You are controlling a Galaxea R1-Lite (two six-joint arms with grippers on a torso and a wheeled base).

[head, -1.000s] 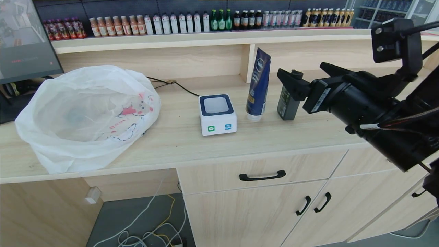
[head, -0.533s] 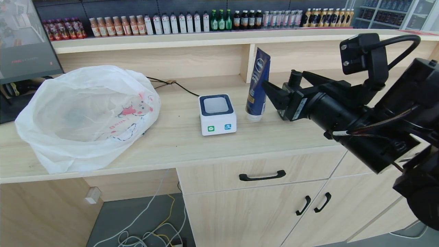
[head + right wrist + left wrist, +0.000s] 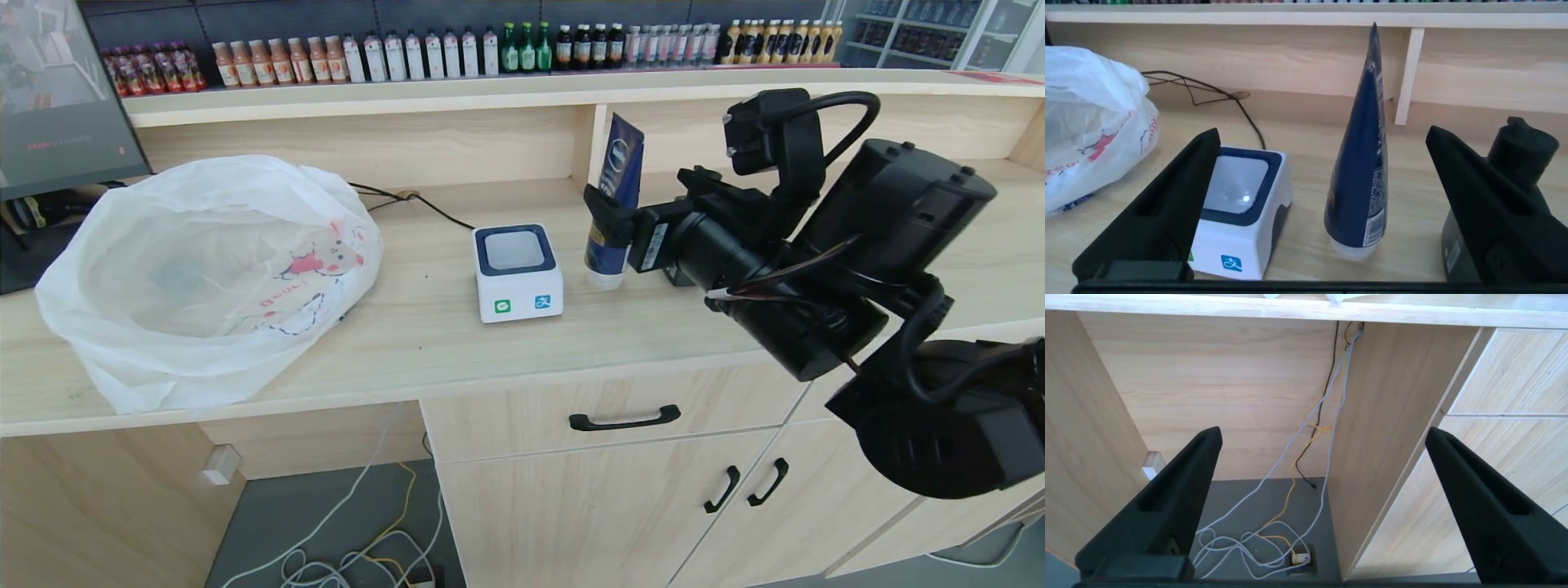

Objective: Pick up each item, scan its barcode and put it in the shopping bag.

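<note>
Right claw: the right gripper (image 3: 1323,139) is hovering over the right part of the counter with its fingers spread wide, holding nothing.
Left claw: the left gripper (image 3: 1323,433) is hanging below the counter's edge with its fingers wide apart, gripping nothing and facing the loose white and yellow cables (image 3: 1266,539) on the grey floor.
Tube: the tall dark blue plastic tube (image 3: 624,155) is standing cap-down on the counter, just right of the scanner. In the right wrist view it is showing in the gap between the open fingers. In the head view one finger is overlapping its lower part; contact cannot be told.
Bottle: the dark squat bottle with a black cap (image 3: 1523,147) is standing right of the tube, close beside it and largely behind the right arm.
Scanner: the white cube-shaped scanner with a dark blue frame around its top window (image 3: 518,272) is sitting mid-counter.
Bag: the white translucent plastic shopping bag (image 3: 204,278) is lying open at the left end, well apart from the tube.
Counter: the light wooden counter (image 3: 408,335) is carrying all four items.
Far shelf: a row of drink bottles (image 3: 490,49) is lining the far shelf.
</note>
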